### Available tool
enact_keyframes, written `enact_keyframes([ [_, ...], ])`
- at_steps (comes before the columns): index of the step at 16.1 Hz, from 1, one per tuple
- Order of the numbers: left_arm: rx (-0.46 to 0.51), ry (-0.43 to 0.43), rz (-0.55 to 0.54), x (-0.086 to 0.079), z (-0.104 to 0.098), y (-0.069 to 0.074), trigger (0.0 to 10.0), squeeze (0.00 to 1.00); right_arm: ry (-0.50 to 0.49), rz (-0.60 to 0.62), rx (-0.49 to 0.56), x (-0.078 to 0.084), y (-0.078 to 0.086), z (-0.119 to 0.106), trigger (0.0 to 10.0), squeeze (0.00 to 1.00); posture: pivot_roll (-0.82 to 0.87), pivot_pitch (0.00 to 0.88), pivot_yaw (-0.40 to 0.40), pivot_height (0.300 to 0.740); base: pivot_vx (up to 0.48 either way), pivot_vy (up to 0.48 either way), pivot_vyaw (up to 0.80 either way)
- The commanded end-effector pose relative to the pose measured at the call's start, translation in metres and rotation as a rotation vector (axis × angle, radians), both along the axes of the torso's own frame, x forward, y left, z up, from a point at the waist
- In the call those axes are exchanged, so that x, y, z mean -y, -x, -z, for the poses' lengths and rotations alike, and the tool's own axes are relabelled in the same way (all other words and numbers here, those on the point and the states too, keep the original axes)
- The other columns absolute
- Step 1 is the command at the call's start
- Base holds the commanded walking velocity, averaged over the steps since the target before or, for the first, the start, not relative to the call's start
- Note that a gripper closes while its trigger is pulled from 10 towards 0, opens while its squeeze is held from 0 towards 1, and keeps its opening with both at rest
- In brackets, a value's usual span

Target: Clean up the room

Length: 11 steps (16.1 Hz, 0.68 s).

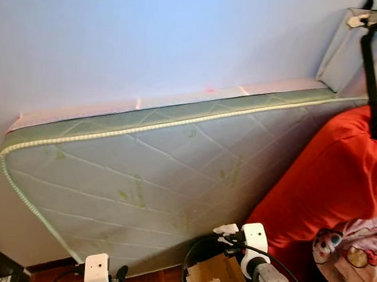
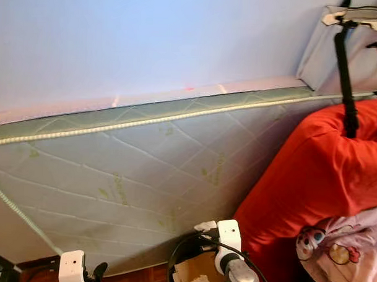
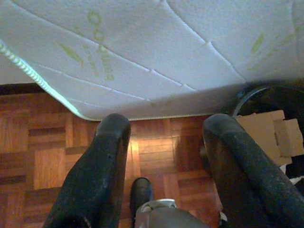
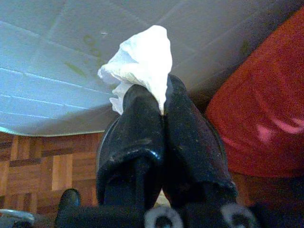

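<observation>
One crumpled tissue [image 4: 142, 61] pinched by right gripper [image 4: 164, 102].

The mattress [image 3: 199, 52] carries pale green printed logos with a leaf mark, repeated across its quilted cover. The lettering is too blurred and turned to read. The cartoon-print cloth [image 1: 352, 246] shows figures but no legible words.

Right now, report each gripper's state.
Left gripper: open, holding nothing, above the parquet floor.
Right gripper: closed on a crumpled white tissue.
</observation>
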<state>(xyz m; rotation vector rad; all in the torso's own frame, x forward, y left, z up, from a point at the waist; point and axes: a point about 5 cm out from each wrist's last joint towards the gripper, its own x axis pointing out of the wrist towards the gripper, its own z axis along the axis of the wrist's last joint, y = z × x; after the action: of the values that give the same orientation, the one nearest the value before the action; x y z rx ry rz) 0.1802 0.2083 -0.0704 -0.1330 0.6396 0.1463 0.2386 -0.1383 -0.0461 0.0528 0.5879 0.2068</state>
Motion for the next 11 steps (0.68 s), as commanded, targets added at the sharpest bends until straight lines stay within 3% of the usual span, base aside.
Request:
enact_keyframes([
  [1, 0.004, -0.005, 0.004, -0.002, 0.0, 0.002, 10.0, 0.0, -0.013, 0.033, 0.007, 0.001, -0.002, -0.002, 10.0, 0.0, 0.05, 0.0, -0.017, 0.74, 0.0, 0.0, 0.0],
  [3, 0.021, -0.012, 0.003, -0.002, -0.001, 0.002, 10.0, 0.0, -0.044, 0.087, 0.025, 0.005, -0.002, -0.002, 10.0, 0.0, 0.05, 0.0, -0.018, 0.74, 0.0, 0.0, 0.0],
  [4, 0.167, -0.046, 0.032, 0.002, -0.024, -0.034, 10.0, 0.0, -0.088, 0.153, 0.074, 0.014, -0.002, -0.006, 10.0, 0.0, 0.05, 0.0, -0.02, 0.74, 0.0, 0.0, 0.0],
  [5, 0.37, -0.091, 0.063, 0.012, -0.065, -0.078, 10.0, 0.0, -0.105, 0.182, 0.097, 0.018, -0.001, -0.007, 10.0, 0.0, 0.05, 0.0, -0.021, 0.74, 0.0, 0.0, 0.0],
  [6, 0.443, -0.12, 0.068, 0.01, -0.077, -0.085, 10.0, 0.0, -0.103, 0.186, 0.111, 0.02, 0.0, -0.007, 10.0, 0.0, 0.05, 0.0, -0.021, 0.74, 0.0, 0.0, 0.0],
  [8, 0.516, -0.131, 0.06, 0.007, -0.087, -0.084, 10.0, 0.0, -0.11, 0.188, 0.138, 0.02, 0.003, -0.007, 10.0, 0.0, 0.05, 0.0, -0.018, 0.74, 0.0, 0.0, 0.0],
  [11, 0.549, -0.107, 0.058, 0.006, -0.094, -0.08, 10.0, 0.0, -0.116, 0.171, 0.237, 0.017, -0.003, -0.018, 10.0, 0.0, 0.05, 0.0, -0.019, 0.74, 0.0, 0.0, 0.0],
])
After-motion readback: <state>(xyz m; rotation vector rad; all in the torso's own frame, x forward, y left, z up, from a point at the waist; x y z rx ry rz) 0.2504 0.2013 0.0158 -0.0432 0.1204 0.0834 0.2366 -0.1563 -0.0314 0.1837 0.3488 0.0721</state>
